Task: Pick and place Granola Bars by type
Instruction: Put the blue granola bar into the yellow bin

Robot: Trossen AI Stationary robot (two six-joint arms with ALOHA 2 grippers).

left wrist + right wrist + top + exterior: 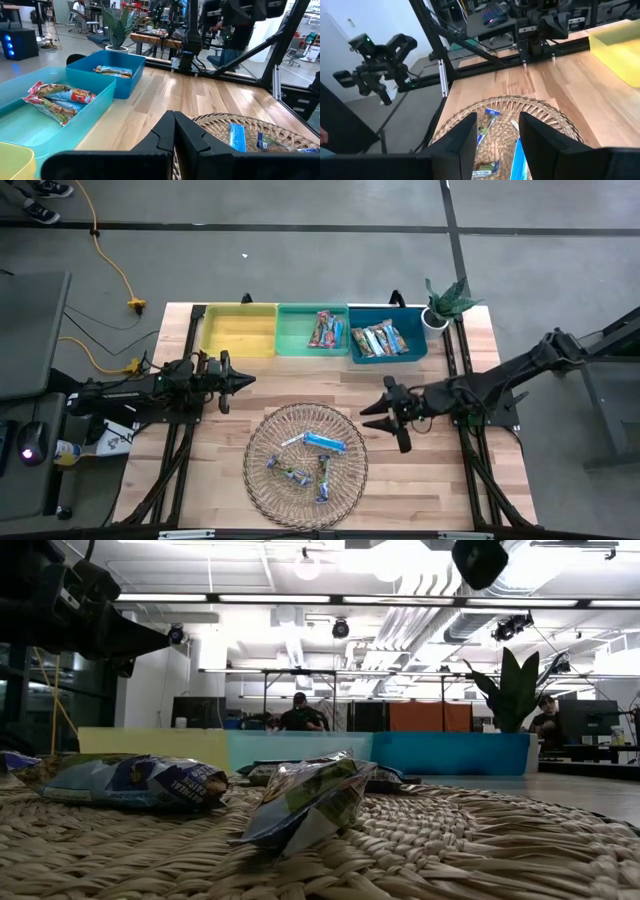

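Below right pincer [377, 411], Granola Bars [325, 442], in basket [262, 480]

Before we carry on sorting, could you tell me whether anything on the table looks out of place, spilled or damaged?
Nothing stands out. The remaining blue-wrapped bars lie inside the wicker basket, sorted bars sit in the green bin and blue bin, the yellow bin is empty, and both arms hover beside the basket.

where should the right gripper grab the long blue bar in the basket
Across its narrow width at the middle, coming straight down. The blue bar lies flat and alone near the basket's top, clear of the other bars, and the open right gripper is nearest.
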